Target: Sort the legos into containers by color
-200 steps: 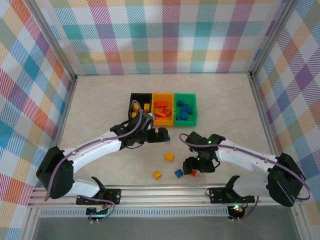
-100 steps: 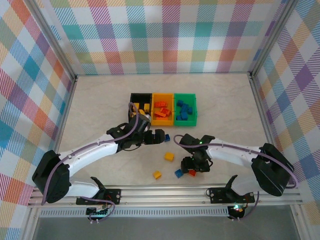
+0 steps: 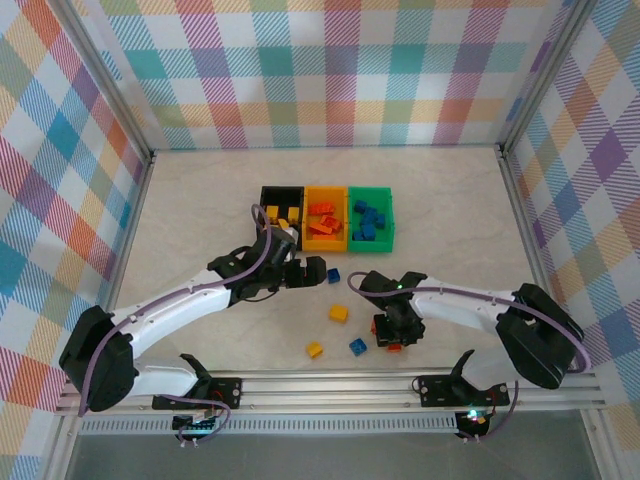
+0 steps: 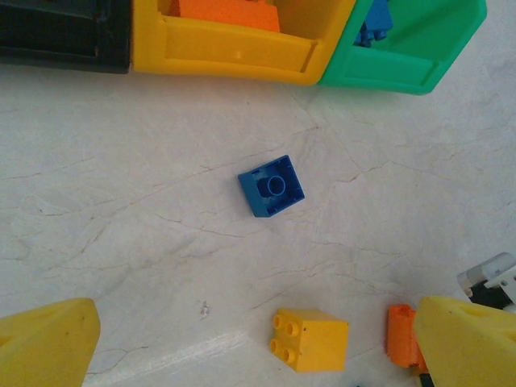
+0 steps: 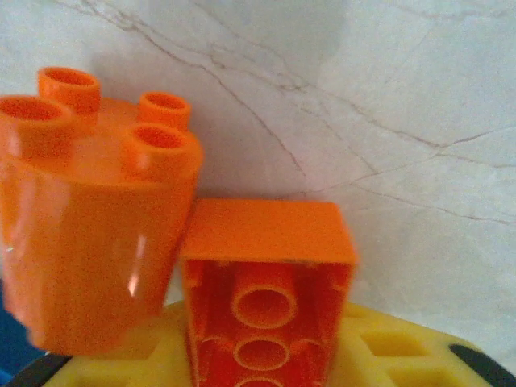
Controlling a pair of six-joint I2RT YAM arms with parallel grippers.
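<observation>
Right claw at orange legos, grip unclear, left claw wide, fingertips cropped

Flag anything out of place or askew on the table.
Several legos lie loose outside the containers. The blue brick nearest them is flipped, hollow underside up. In the right wrist view, one orange brick is tipped over, cavity facing the camera, beside an upright orange one.

Robot lab test cell, plaid-printed walls, aluminium frame rail, marble-look tabletop boxed in
</observation>
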